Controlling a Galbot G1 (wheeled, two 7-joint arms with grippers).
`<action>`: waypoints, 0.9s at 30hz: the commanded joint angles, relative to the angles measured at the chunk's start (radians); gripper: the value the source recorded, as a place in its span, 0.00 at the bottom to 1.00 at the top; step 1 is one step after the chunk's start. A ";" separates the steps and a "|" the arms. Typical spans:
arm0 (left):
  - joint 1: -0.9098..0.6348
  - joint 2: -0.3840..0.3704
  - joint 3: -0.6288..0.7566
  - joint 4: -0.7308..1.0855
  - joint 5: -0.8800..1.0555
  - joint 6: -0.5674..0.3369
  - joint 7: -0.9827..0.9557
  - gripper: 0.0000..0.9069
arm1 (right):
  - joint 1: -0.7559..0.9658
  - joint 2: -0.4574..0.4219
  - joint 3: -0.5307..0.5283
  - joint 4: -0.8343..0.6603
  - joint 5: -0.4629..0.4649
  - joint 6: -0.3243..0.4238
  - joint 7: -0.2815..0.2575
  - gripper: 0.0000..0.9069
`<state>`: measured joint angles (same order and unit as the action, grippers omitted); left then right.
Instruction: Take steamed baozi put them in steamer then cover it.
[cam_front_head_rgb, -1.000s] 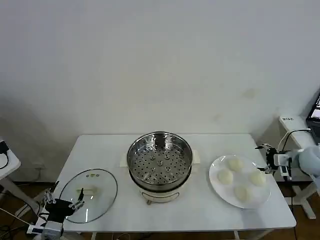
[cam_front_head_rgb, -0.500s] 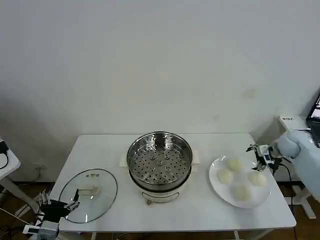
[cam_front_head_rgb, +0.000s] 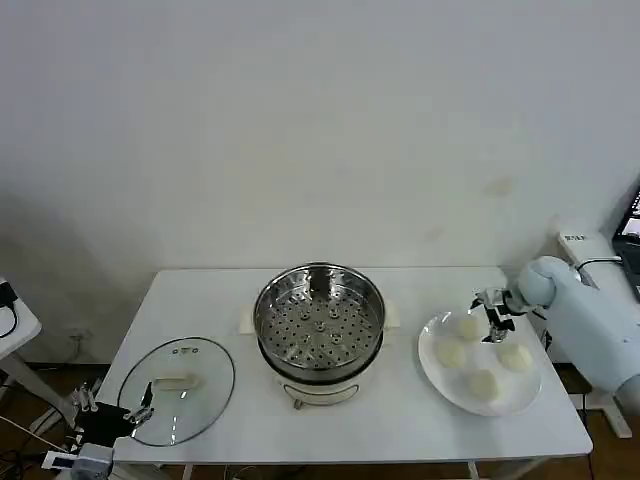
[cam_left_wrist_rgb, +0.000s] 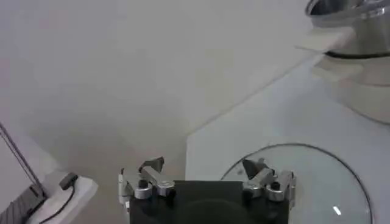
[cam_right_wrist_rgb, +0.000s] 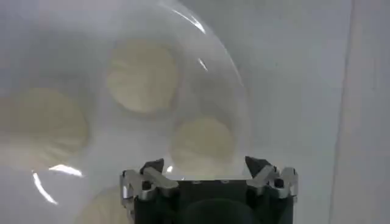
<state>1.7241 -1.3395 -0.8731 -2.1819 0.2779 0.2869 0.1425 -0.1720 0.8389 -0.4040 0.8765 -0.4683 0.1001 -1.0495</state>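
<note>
Fingers spread apart, my right gripper (cam_front_head_rgb: 491, 312) hangs above the white plate (cam_front_head_rgb: 437, 377) at the right end of the counter (cam_front_head_rgb: 400, 420), over its far side and holding nothing. From my right wrist I see its two fingertips (cam_right_wrist_rgb: 152, 167) wide open, with a pale bun showing between them below. Four steamed baozi (cam_front_head_rgb: 483, 385) lie on that plate, spaced apart from each other: one at the far edge just beside my gripper (cam_front_head_rgb: 468, 326), one to the left (cam_front_head_rgb: 451, 353), one to the right (cam_front_head_rgb: 514, 356), and the nearest one at the front. In the wrist view three of them show clearly (cam_right_wrist_rgb: 142, 75), and a fourth peeks from behind the gripper body.

To the left of the plate, in the middle of the counter, stands the steamer (cam_front_head_rgb: 319, 330), uncovered, its perforated tray bare inside the shiny pot on the cream base.

My left gripper (cam_front_head_rgb: 112, 413) hangs well above the near left corner of the counter, fingers apart and holding nothing, at the near edge of the glass lid (cam_front_head_rgb: 178, 388). That lid lies flat on the counter, well apart from the steamer, its cream handle up. From my left wrist, the lid's rim (cam_left_wrist_rgb: 304, 176) curves just past my fingertips (cam_left_wrist_rgb: 256, 167), with the steamer (cam_left_wrist_rgb: 356, 36) farther off.
</note>
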 joint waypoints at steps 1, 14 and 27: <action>0.000 0.000 -0.002 0.000 0.001 0.000 0.001 1.00 | 0.019 0.032 -0.025 -0.045 -0.010 0.001 0.001 0.97; -0.001 -0.002 0.001 -0.001 0.002 -0.001 0.001 1.00 | 0.007 0.028 -0.017 -0.035 -0.007 0.003 0.013 0.81; 0.000 -0.003 0.007 -0.006 0.001 -0.001 0.000 1.00 | -0.001 -0.033 -0.023 0.049 0.015 -0.002 0.012 0.71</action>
<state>1.7243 -1.3426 -0.8661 -2.1879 0.2786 0.2858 0.1429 -0.1757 0.8310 -0.4255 0.8859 -0.4590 0.0984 -1.0389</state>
